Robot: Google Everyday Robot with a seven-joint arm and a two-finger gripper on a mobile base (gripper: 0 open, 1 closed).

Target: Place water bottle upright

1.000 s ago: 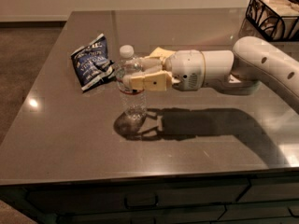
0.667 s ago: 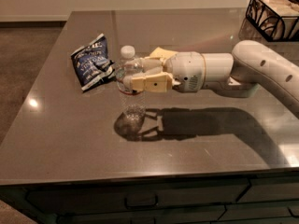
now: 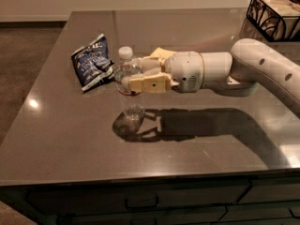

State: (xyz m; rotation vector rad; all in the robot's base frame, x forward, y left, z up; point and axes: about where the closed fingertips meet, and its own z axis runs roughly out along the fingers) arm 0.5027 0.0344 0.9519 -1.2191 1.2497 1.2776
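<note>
The water bottle is a small clear ribbed bottle with a white cap. It stands upright on the dark table, left of centre. My gripper reaches in from the right, and its yellowish fingers sit on both sides of the bottle's upper body, opening. The bottle's base appears to rest on the tabletop. The label is mostly hidden behind the near finger.
A dark blue snack bag lies just left of the bottle. A black wire basket holding a box stands at the far right corner. The table's front edge runs along the bottom, with drawers below.
</note>
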